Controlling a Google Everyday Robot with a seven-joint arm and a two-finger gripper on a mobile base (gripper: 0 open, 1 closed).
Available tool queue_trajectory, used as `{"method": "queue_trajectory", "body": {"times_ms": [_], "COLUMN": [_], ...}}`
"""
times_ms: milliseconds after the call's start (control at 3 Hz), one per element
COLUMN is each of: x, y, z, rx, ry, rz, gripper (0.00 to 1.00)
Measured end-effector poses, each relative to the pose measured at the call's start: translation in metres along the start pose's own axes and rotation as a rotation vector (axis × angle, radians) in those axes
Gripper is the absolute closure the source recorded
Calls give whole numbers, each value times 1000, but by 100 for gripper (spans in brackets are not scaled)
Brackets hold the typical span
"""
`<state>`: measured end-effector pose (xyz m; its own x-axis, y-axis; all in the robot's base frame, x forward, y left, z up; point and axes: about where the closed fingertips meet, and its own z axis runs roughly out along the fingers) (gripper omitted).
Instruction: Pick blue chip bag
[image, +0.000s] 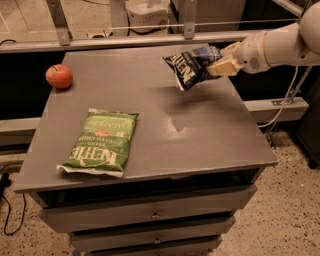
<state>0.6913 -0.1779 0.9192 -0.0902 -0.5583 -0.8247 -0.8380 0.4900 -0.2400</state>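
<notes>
Finding: the cream two-finger gripper (223, 64), above the far right of the grey tabletop (200, 135), has its jaws pinching the right edge of the small crinkled navy-blue chip bag (191, 66). The bag hangs tilted, apparently clear of the surface.

Judgement: the hold is on thin foil only, so a slow vertical lift guards against slippage.

The exact contact is hidden by the bag's folds. The white arm (280, 45) is cut off at the right edge.
</notes>
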Motion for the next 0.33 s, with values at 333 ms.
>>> {"method": "queue_trajectory", "body": {"times_ms": [333], "x": [-50], "y": [13], "z": [-30], "rx": [19], "ry": [-116], "rz": [-29], "gripper": [100]}}
